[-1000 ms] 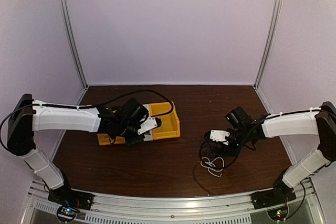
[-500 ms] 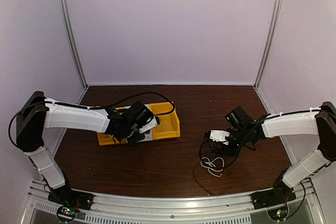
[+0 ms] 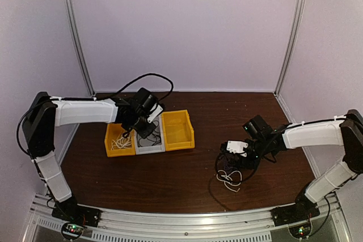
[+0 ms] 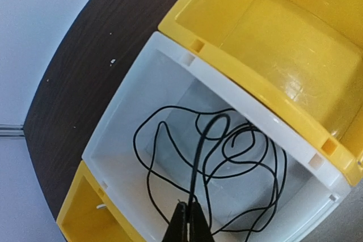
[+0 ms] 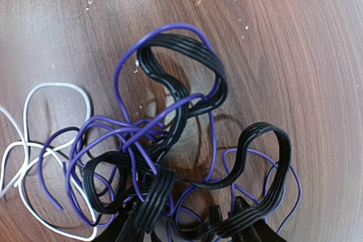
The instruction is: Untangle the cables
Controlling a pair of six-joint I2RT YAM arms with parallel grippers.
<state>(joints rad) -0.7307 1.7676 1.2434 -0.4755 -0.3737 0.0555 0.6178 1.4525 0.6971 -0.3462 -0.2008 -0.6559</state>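
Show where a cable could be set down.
Free: the right yellow bin, and the table between it and the tangle. Crowded: the white bin, holding a black cable pinched by the left gripper, and the tangle under the right gripper.

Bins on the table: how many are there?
3, in a row: left yellow bin, middle white bin, right yellow bin. None looks hidden.

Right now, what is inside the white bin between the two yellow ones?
The white bin holds one black cable, loosely looped; the left gripper, jaws shut, pinches a strand. The floor beneath the jaws is covered.
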